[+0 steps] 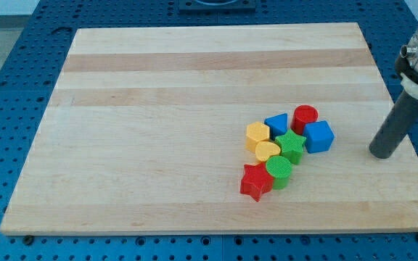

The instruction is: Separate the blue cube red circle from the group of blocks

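Open board beside blue cube [318, 136]

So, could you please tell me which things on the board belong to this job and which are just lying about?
Part of the job:
- blue cube
- red circle
- my tip, apart from the cluster, at the view's right

Just lying about:
- blue triangle
- green star
- yellow hexagon
- yellow heart
- green circle
- red star

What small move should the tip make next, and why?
Probably move my tip toward the view's top, then left behind the red cylinder. The tip stands apart, to the right of the blue cube; cube and cylinder touch the cluster, so pushing left from here would press them in.
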You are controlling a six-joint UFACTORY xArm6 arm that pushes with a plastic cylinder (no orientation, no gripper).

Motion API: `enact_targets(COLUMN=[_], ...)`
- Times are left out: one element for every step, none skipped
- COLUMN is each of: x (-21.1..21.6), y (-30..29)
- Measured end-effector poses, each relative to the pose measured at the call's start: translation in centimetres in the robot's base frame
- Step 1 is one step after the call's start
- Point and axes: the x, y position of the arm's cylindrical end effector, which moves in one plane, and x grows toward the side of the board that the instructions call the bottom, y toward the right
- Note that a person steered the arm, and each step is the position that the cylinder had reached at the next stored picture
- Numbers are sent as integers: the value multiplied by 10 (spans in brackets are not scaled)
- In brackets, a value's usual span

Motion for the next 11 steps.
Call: enact_targets(x=[1,3,3,3,1,-12,-33,-69,-87,-87,-87], y=[-3,-9,-11,-29,-61,-101,-133,-133,-135,-116,-76])
